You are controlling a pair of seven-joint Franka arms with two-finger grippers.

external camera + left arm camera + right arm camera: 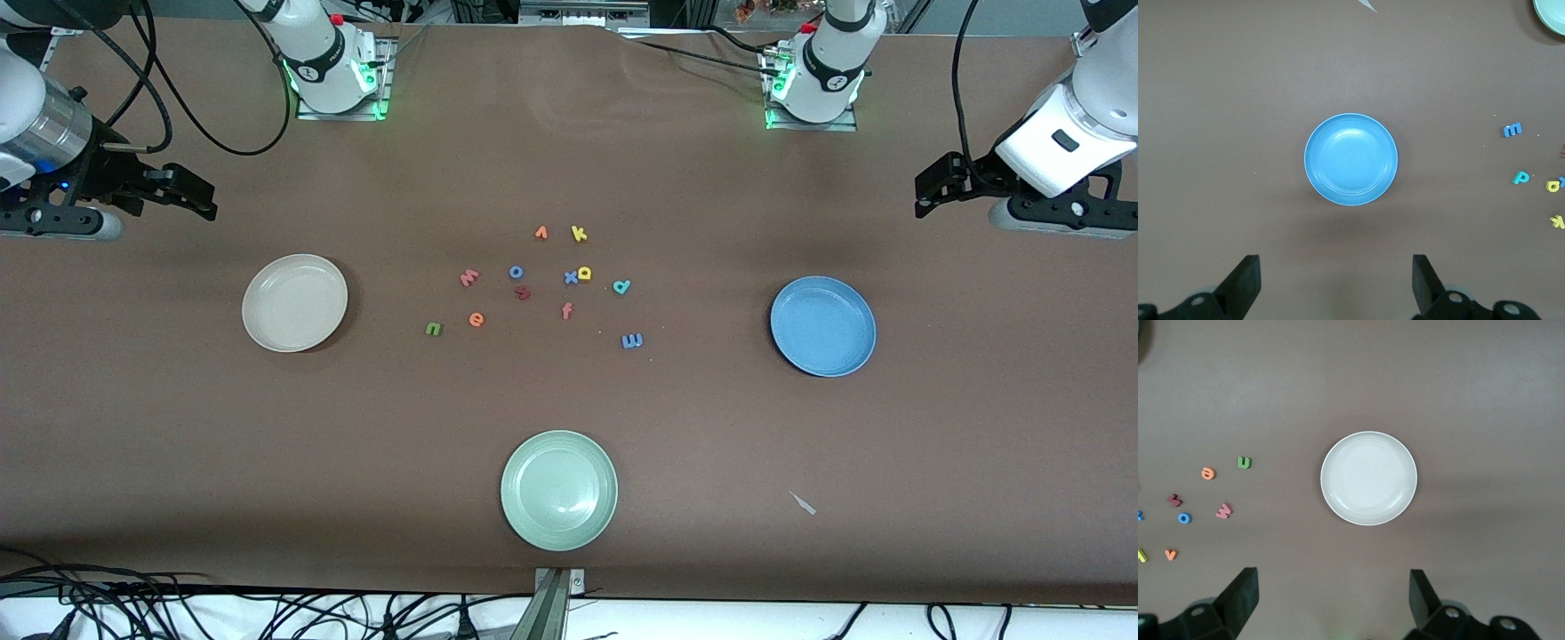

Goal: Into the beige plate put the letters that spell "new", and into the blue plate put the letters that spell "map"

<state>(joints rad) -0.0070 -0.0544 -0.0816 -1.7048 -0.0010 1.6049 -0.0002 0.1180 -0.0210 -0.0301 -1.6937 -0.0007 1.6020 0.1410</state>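
Note:
The letters lie loose mid-table: green n, orange e, pinkish-red w, blue m, teal p, yellow a. The beige plate sits empty toward the right arm's end. The blue plate sits empty toward the left arm's end. My left gripper hangs open over bare table by the blue plate. My right gripper hangs open by the beige plate.
Other letters mix with these: yellow k, orange v, blue o, blue x, dark red letter, orange-red f. A pale green plate sits nearest the front camera. A small scrap lies beside it.

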